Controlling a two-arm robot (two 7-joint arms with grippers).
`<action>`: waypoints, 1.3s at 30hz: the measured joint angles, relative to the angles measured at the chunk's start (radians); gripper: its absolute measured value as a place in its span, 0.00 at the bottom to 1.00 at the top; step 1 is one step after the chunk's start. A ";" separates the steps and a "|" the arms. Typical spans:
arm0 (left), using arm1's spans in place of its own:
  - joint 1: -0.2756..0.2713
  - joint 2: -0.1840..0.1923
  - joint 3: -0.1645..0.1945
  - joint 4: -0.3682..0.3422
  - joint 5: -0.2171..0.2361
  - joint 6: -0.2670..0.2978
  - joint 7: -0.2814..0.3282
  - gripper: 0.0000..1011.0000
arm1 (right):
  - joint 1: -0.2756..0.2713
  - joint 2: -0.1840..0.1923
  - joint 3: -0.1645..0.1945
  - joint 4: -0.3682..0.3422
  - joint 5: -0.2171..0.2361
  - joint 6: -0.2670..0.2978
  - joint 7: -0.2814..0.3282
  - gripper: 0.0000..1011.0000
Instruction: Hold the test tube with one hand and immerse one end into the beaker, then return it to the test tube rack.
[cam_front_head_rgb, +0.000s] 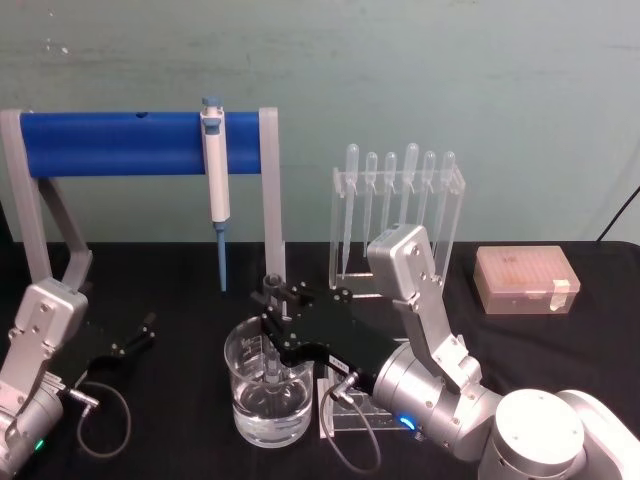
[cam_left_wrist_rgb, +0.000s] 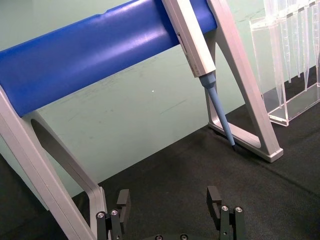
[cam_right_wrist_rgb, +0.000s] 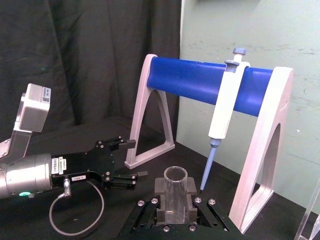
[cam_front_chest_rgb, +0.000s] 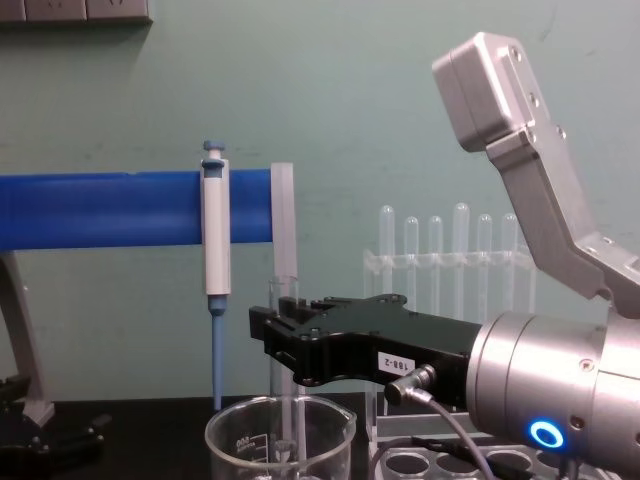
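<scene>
The test tube (cam_front_head_rgb: 272, 368) stands upright with its lower end inside the beaker (cam_front_head_rgb: 250, 400), which holds clear water near the table's front. My right gripper (cam_front_head_rgb: 276, 318) is shut on the tube's upper part, above the beaker's rim. From the chest view, the tube (cam_front_chest_rgb: 283, 300) passes down through the black gripper (cam_front_chest_rgb: 280, 340) into the beaker (cam_front_chest_rgb: 240, 440). The right wrist view looks down on the tube's open rim (cam_right_wrist_rgb: 176, 176), clamped between the fingers (cam_right_wrist_rgb: 192, 200). My left gripper (cam_front_head_rgb: 135, 340) rests open and empty at the left (cam_left_wrist_rgb: 169, 200).
A white-and-blue pipettor (cam_front_head_rgb: 216, 175) hangs on a blue-barred stand (cam_front_head_rgb: 110, 143) behind the beaker. A clear rack of plastic pipettes (cam_front_head_rgb: 400, 215) stands back right, with a pink tip box (cam_front_head_rgb: 525, 280) beside it. A tube rack (cam_front_chest_rgb: 430, 465) lies under my right arm.
</scene>
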 joint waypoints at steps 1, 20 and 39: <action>0.000 0.000 0.000 0.000 0.000 0.000 0.000 0.99 | 0.000 0.000 0.000 0.000 0.000 0.000 0.000 0.22; 0.000 0.000 0.000 0.000 0.000 0.000 0.000 0.99 | 0.000 0.000 0.000 0.000 0.000 0.000 -0.001 0.22; 0.000 0.000 0.000 0.000 0.000 0.000 0.000 0.99 | 0.000 0.000 0.000 0.000 0.000 0.000 -0.001 0.22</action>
